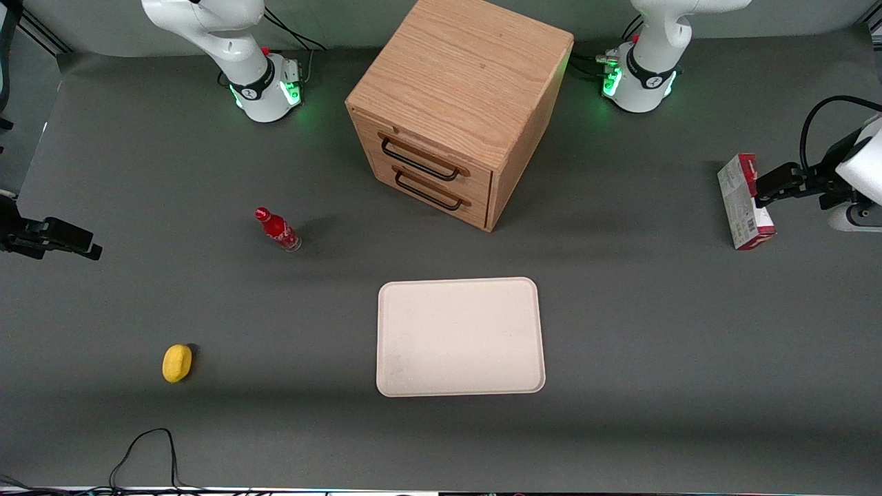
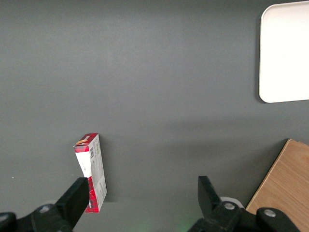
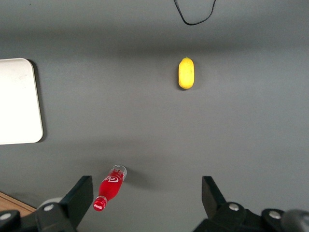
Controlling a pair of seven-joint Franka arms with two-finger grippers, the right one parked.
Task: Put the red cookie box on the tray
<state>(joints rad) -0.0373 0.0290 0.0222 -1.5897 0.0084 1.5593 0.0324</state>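
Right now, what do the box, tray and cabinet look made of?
Box: thin printed cardboard, barcode panel, red edges. Tray: matte cream, likely plastic, moulded rim. Cabinet: wood grain, dark metal-looking handles. End effector open, above the table beside the box.

Counter (image 1: 620, 427): dark grey matte surface. Landmark: wooden drawer cabinet (image 1: 455, 110). Tray (image 1: 460, 337), nearer the front camera than the cabinet. Small red bottle (image 1: 278, 230) and yellow lemon-like object (image 1: 177, 363), toward the parked arm's end. Red cookie box (image 1: 744, 201), on edge, toward the working arm's end, with the gripper (image 1: 765, 187) beside it.
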